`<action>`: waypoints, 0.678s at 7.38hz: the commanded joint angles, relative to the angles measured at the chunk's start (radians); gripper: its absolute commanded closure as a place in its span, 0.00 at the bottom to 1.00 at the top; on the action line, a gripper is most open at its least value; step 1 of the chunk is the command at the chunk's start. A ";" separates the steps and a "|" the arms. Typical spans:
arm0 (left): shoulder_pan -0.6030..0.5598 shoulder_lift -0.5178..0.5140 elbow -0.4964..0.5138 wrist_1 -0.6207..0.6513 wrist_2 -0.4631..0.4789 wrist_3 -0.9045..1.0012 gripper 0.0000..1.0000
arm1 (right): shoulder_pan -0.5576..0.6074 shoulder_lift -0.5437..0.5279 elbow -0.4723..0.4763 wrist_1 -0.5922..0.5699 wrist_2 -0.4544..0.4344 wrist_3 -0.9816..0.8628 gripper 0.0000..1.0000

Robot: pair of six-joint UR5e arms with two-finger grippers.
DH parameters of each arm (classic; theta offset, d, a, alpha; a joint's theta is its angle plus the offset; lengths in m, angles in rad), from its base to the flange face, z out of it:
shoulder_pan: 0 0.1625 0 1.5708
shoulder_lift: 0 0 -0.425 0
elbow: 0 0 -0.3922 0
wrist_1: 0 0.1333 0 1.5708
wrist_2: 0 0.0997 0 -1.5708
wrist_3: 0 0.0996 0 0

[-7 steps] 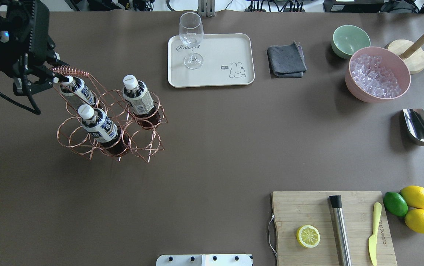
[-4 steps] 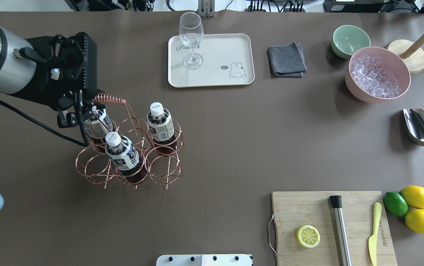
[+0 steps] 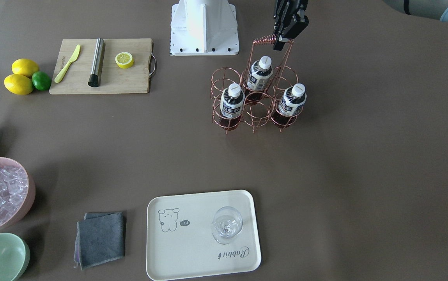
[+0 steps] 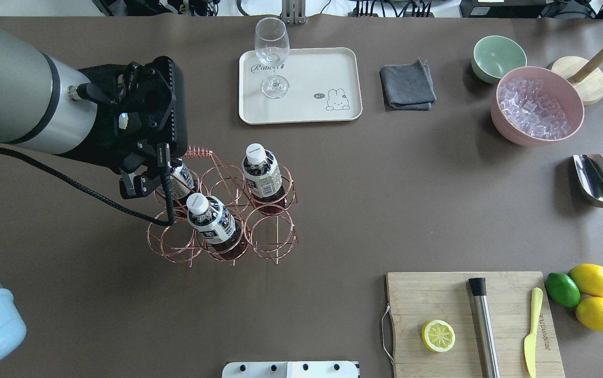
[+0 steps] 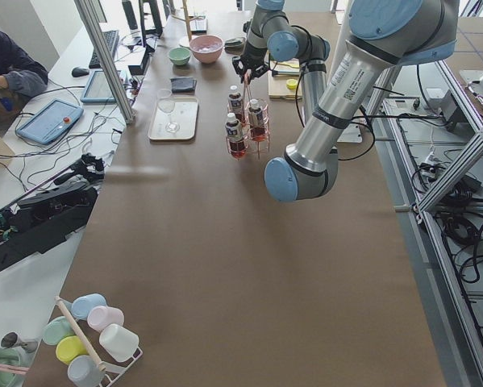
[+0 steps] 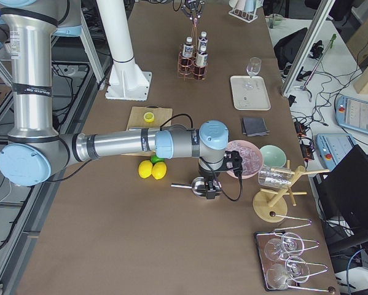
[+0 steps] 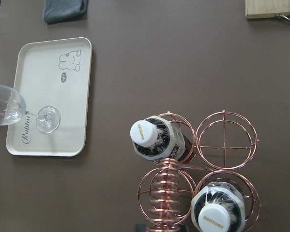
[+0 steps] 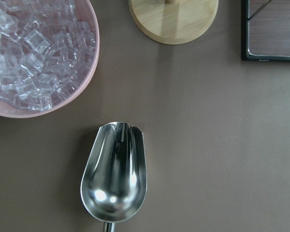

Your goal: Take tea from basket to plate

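The copper wire basket point(image 4: 272, 239) stands left of the table's middle and holds three tea bottles: one at the far right cell point(image 4: 260, 169), one in the near middle cell point(image 4: 210, 219), one point(image 4: 179, 177) partly hidden under my left gripper. My left gripper point(image 4: 166, 157) is shut on the left end of the basket's coiled handle point(image 4: 199, 153); this also shows in the front view point(image 3: 284, 38). The cream plate point(image 4: 322, 68) lies at the far middle, apart from the basket. My right gripper point(image 6: 211, 187) hovers over the metal scoop; I cannot tell its state.
A wine glass point(image 4: 271, 52) stands on the plate's left part. A grey cloth point(image 4: 407, 84), green bowl point(image 4: 498, 56), pink bowl of ice point(image 4: 537, 105) and scoop point(image 4: 598, 181) lie to the right. A cutting board point(image 4: 437, 296) with half lemon, muddler and knife sits near right.
My left gripper has carried the basket with its three bottles to the right and nearer, towards the table's middle. The plate and the rest have not moved.
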 commanded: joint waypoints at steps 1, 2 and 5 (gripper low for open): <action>0.035 -0.070 0.029 0.036 0.037 -0.009 1.00 | -0.065 0.088 -0.001 0.114 0.010 -0.001 0.00; 0.066 -0.099 0.045 0.036 0.065 -0.047 1.00 | -0.131 0.088 -0.039 0.305 0.010 0.001 0.00; 0.103 -0.171 0.107 0.047 0.089 -0.056 1.00 | -0.263 0.114 -0.104 0.760 0.015 0.162 0.00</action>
